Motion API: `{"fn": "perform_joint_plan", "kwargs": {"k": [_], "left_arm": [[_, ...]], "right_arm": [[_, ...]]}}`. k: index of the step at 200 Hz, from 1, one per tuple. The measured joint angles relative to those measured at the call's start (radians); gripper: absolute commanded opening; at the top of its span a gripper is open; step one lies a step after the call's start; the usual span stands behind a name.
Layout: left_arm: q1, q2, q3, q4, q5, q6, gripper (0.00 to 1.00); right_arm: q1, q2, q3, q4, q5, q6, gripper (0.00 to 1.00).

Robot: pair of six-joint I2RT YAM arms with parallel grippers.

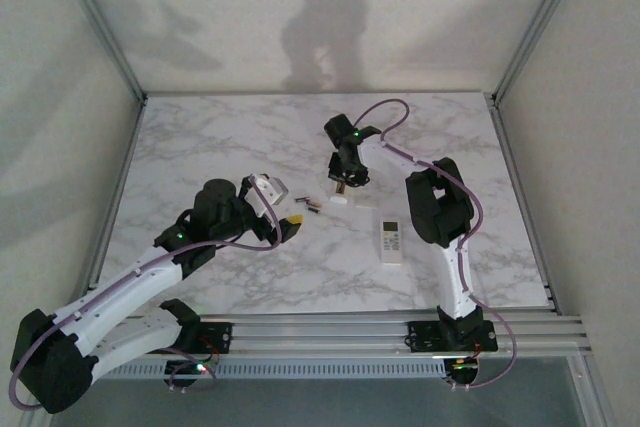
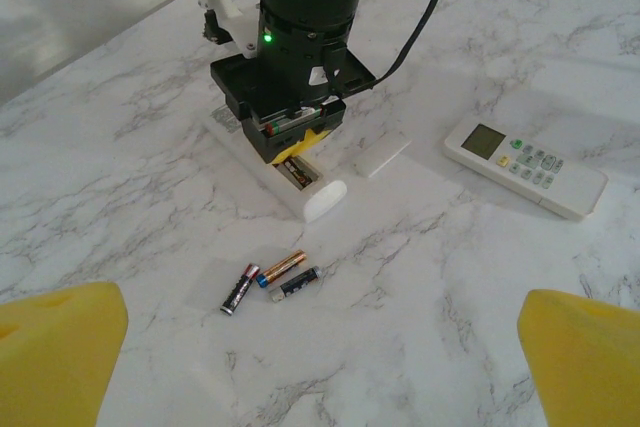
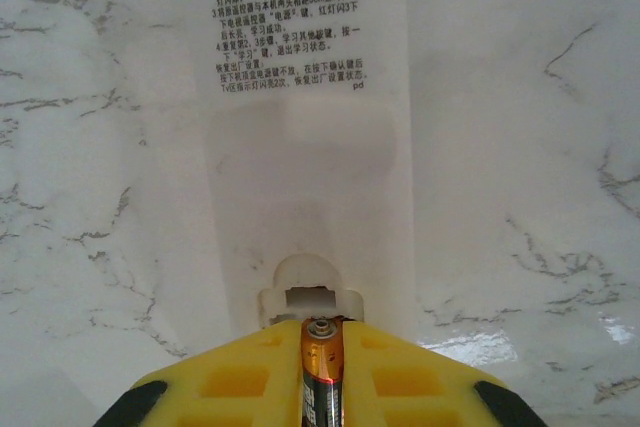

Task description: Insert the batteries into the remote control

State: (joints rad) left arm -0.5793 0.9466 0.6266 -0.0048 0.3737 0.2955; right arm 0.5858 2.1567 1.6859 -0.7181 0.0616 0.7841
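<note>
A slim dark cylindrical battery with a copper end (image 3: 322, 387) is clamped in the narrowly closed right tool (image 3: 322, 342), just above the open end of a long white plastic remote (image 3: 310, 147) laid face down. Three more batteries (image 2: 282, 268) are seen loose on the white marble desk (image 2: 450, 277), before the left tool (image 2: 325, 347), which is spread wide and empty.

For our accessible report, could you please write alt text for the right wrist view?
The right tool grips a battery between yellow fingers, its tip pointing at the notch of a face-down white remote on a marble table.
</note>
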Motion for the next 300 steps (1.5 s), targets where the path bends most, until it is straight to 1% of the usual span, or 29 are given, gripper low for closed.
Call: {"fn": "perform_joint_plan", "kwargs": {"k": [41, 117, 214, 300], "left_arm": [[0.000, 0.000, 0.000, 0.000, 0.000, 0.000, 0.99], [0.000, 0.003, 0.002, 0.000, 0.000, 0.000, 0.99], [0.000, 0.005, 0.003, 0.000, 0.000, 0.000, 0.99], [0.000, 0.014, 0.005, -0.001, 0.000, 0.000, 0.99]], "right_arm": [[0.000, 0.000, 0.003, -0.003, 0.004, 0.003, 0.12], [0.001, 0.000, 0.076, -0.034, 0.032, 0.017, 0.12], [0.002, 0.026, 0.063, -0.026, 0.047, 0.018, 0.12], [0.006, 0.026, 0.048, -0.009, 0.039, 0.048, 0.15]]}}
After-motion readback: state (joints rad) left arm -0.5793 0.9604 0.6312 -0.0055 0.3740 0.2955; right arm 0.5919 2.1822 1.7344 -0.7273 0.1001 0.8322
